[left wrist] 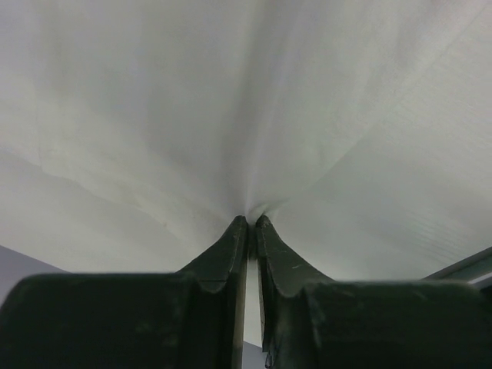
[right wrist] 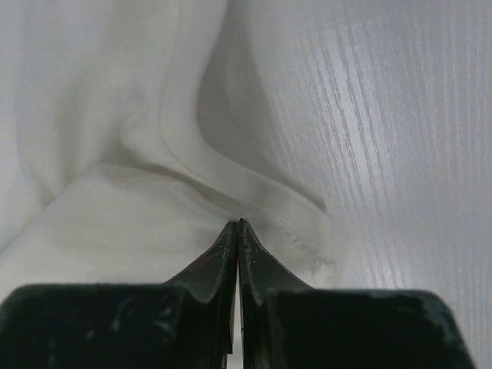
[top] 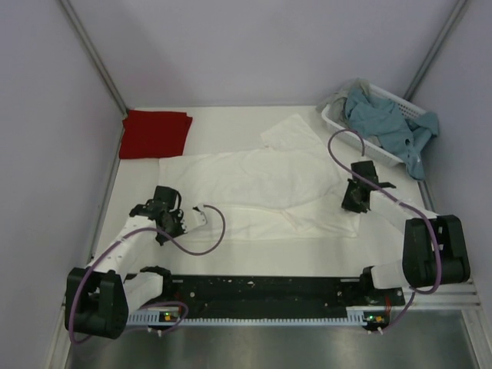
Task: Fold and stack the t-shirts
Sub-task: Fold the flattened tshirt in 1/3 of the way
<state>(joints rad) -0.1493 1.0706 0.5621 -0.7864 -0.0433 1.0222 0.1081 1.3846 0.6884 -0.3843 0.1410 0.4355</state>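
The large white t-shirt [top: 261,188] lies spread across the middle of the table, and no print shows on it. The plain dark red t-shirt [top: 155,134] lies folded at the back left. My left gripper [top: 183,221] is at the white shirt's near left edge. In the left wrist view it [left wrist: 251,219] is shut on a puckered pinch of the white cloth [left wrist: 192,115]. My right gripper [top: 353,204] is at the shirt's right side. In the right wrist view it [right wrist: 237,222] is shut empty over the cloth by the shirt's stitched hem [right wrist: 254,188].
A white slotted basket [top: 332,119] holding a blue-grey cloth [top: 388,127] stands at the back right, just beyond my right gripper. Grey walls close in the table on the left, back and right. The black rail [top: 261,292] with the arm bases runs along the near edge.
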